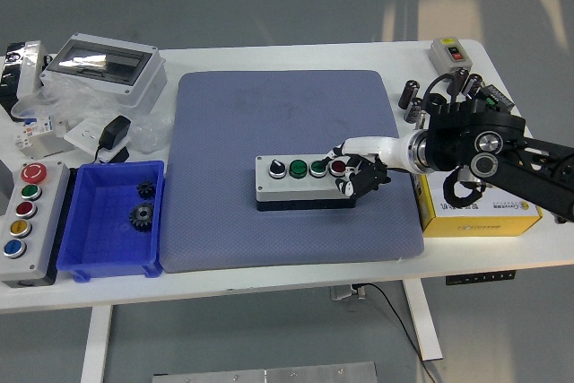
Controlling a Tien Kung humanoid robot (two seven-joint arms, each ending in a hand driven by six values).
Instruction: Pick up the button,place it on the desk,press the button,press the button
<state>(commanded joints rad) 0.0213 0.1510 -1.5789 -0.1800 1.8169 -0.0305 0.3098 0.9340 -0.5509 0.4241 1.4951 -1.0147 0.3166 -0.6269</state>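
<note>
Where the white table (269, 289) reaches its nine o'clock edge, a grey control box (27, 211) lies lengthwise with a column of red, green, red, yellow and blue buttons, and just beside it toward three o'clock sits a blue bin (90, 262) holding two dark gears (142, 214), one above the other. At about eleven o'clock from the bin rest a black power adapter (113, 134) and a grey enclosure with a clear lid (106, 67), with crumpled plastic bags around them. A large blue-grey mat (242, 123) covers the table's middle, and on it, slightly toward four o'clock of its centre, lies the button box (296, 184), a grey four-button station with a black selector, two green buttons and a red button (338, 167) at its three o'clock end. Reaching in from three o'clock, the right hand (363, 170) is over that end of the box, its white and black fingers (352, 186) curled together with a fingertip on or right at the green button beside the red one; whether it presses cannot be told. Below the forearm a yellow carton (480, 215) rests on the table, and at one o'clock stands a small grey switch box (449, 54) with a red and a black button.
</note>
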